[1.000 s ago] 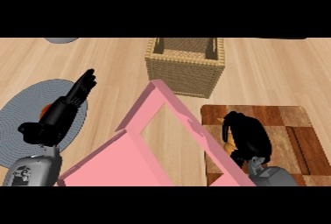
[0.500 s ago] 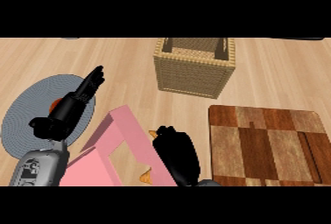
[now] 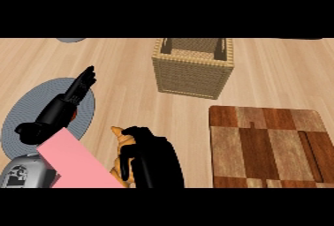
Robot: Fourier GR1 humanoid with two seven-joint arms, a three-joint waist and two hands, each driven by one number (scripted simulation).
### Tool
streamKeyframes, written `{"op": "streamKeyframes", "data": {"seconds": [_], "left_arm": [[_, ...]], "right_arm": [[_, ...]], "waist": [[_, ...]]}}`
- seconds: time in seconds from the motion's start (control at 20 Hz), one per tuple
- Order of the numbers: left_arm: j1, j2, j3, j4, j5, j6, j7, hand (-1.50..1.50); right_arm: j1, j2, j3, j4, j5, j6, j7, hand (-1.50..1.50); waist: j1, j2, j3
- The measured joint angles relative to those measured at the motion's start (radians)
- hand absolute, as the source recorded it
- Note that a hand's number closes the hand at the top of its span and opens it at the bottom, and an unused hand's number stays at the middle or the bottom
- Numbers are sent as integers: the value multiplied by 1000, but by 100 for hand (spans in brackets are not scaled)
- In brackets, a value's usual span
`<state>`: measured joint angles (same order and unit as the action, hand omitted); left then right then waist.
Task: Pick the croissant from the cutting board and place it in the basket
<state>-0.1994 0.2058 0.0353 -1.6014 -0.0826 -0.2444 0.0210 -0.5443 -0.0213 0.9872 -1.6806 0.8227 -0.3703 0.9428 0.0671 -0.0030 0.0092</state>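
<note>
My right hand [image 3: 151,156], black and curled, sits low in the view, left of the dark-and-light patchwork wooden cutting board [image 3: 267,145]. Its fingers [image 3: 134,137] are bent round the golden-brown croissant [image 3: 121,152]. One pointed tip of the pastry pokes out above my knuckles and a strip of its flaky side shows along the left edge of my palm; the rest is hidden under the hand. So the croissant is off the board and in my grasp, over the bare pale wooden counter [image 3: 130,66].

The square woven wicker basket [image 3: 193,70] stands ahead of this hand and a little to its right, well apart from it, its open top facing up. The board lies just beside my hand on the right, with nothing on the part I can see.

My left hand [image 3: 62,108] lies to the left of the right one, fingers stretched out straight and pointing up and away, holding nothing. It rests over a round grey plate [image 3: 23,114] with fine ribbed rings. A flat pink shape [image 3: 75,163] runs from below that hand toward the lower edge, just left of the croissant, and beside it shows the grey of my left forearm [image 3: 23,174].
</note>
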Motion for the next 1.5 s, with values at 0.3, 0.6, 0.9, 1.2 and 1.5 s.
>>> {"op": "streamKeyframes", "data": {"seconds": [0.3, 0.6, 0.9, 1.2, 1.5], "left_arm": [[25, 43, 27, -18, 19, -7, 16, 0], [20, 47, 37, -15, 36, -2, 27, 0], [9, 18, 22, 1, 43, 7, 31, 0], [12, -4, 11, 23, 33, 16, 3, 0], [6, -16, -2, 19, 23, 21, 8, 0]], "right_arm": [[-162, -17, 22, -54, 16, -64, 101, 150], [-321, -13, -64, -45, 14, -31, 179, 150], [-505, 1, -199, 72, -32, -15, 219, 150], [-660, 9, -344, 259, -43, -36, 209, 150], [-751, 13, -477, 459, -9, -114, 162, 150]], "waist": [[-17, -5, -5], [-37, -7, -6], [-33, -3, -10], [-32, 2, -12], [-32, 6, -11]]}}
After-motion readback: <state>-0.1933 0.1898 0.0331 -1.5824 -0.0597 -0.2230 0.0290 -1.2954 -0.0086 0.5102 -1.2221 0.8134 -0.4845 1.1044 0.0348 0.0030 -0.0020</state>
